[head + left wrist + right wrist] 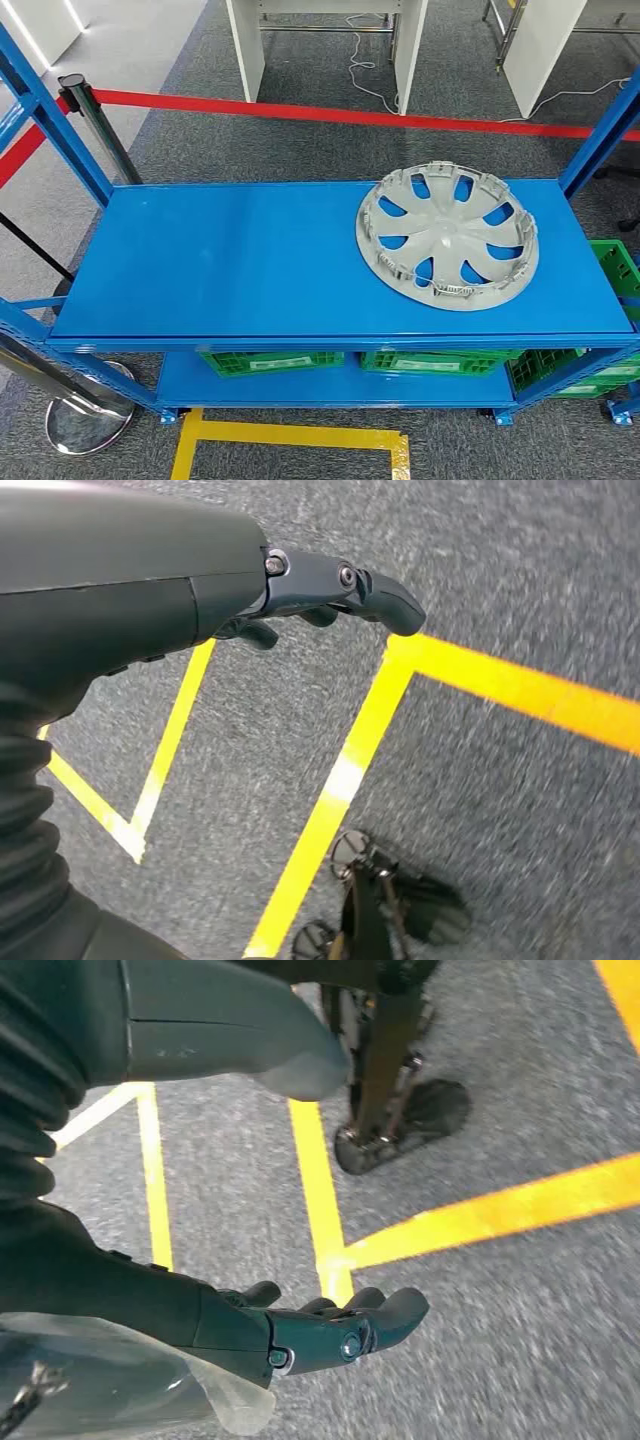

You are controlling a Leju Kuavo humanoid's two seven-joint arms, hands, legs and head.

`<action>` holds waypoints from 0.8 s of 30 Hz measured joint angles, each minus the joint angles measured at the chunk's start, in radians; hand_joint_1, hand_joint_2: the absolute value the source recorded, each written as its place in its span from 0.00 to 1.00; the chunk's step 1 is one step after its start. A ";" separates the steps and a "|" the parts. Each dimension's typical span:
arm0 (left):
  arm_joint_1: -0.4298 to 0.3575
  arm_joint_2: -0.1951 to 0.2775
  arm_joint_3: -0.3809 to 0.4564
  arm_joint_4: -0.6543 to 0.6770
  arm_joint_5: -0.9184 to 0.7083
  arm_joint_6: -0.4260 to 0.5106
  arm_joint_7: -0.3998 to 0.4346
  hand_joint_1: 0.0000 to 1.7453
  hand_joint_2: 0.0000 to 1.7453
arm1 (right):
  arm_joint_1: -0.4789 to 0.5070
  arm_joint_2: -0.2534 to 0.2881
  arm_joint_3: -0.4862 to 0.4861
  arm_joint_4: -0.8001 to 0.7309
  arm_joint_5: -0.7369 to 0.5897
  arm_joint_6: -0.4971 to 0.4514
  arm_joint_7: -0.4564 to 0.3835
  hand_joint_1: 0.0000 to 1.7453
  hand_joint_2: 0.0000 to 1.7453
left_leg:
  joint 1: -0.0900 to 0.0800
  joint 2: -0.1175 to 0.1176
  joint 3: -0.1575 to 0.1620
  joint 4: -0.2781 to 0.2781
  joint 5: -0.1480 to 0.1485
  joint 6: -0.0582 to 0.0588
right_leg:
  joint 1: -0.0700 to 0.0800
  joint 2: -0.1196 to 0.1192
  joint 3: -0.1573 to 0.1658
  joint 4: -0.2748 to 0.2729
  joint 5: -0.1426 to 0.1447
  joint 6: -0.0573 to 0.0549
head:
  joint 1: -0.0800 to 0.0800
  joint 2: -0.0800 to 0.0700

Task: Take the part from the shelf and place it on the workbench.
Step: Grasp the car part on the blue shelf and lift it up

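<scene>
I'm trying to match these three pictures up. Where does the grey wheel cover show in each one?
Head view: the wheel cover lies flat on the right part of the blue shelf's top deck.
Left wrist view: not in it; the left hand hangs over grey carpet.
Right wrist view: not in it; the right hand hangs over the same carpet.
Shared landmark: the yellow floor tape.

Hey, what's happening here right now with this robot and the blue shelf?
Nothing is being handled yet. A grey wheel cover lies flat on the top level of the blue shelf, toward its right end. The robot's left hand and right hand hang over the grey floor with yellow tape lines, each holding nothing.
</scene>
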 joint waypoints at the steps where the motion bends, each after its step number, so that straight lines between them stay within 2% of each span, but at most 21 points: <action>1: -0.002 -0.001 0.014 0.002 -0.007 0.004 -0.003 0.00 0.00 | -0.002 0.001 -0.007 0.001 0.002 -0.005 -0.007 0.00 0.00 | 0.000 0.000 0.000 0.000 0.000 0.000 | 0.000 0.000 0.000 0.000 0.000 0.000 | 0.000 0.000; 11: -0.036 -0.038 0.242 0.028 -0.129 0.070 -0.076 0.00 0.00 | -0.013 0.051 -0.143 -0.062 0.062 -0.070 -0.150 0.00 0.00 | 0.000 0.000 0.000 0.000 0.000 0.000 | 0.000 0.000 0.001 0.000 0.000 0.000 | 0.000 0.000; 24: -0.065 -0.099 0.463 0.037 -0.281 0.155 -0.156 0.00 0.00 | 0.020 0.164 -0.276 -0.393 0.164 -0.070 -0.279 0.00 0.00 | 0.000 0.000 0.000 0.000 0.000 0.000 | 0.000 0.000 0.001 0.000 0.000 0.000 | 0.000 0.000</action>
